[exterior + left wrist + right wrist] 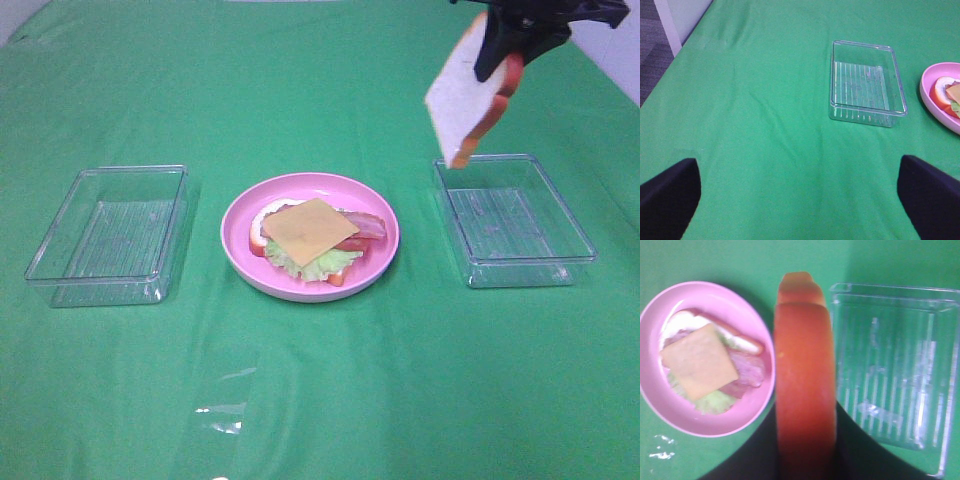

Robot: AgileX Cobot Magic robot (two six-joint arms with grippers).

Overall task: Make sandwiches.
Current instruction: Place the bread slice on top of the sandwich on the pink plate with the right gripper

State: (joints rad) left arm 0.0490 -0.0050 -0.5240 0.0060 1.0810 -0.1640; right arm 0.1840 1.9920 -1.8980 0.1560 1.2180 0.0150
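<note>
An open stack (310, 236) lies on the pink plate (236, 216): a bread slice, green lettuce, reddish bacon and a yellow cheese square on top. My right gripper (498, 52) is shut on a second white bread slice (460, 102) with an orange-brown crust. It holds the slice tilted, high above the right clear tray (575, 232). The right wrist view shows the slice's crust edge (805, 380) between the stack (699, 361) and that tray (890, 375). My left gripper (797, 165) is open and empty over bare cloth, short of the left tray (867, 82).
The left clear tray (60, 225) stands empty left of the plate. A green cloth (320, 400) covers the table. The plate's rim (927, 82) shows in the left wrist view. The table's edge and floor (655, 45) lie beyond the left tray's side.
</note>
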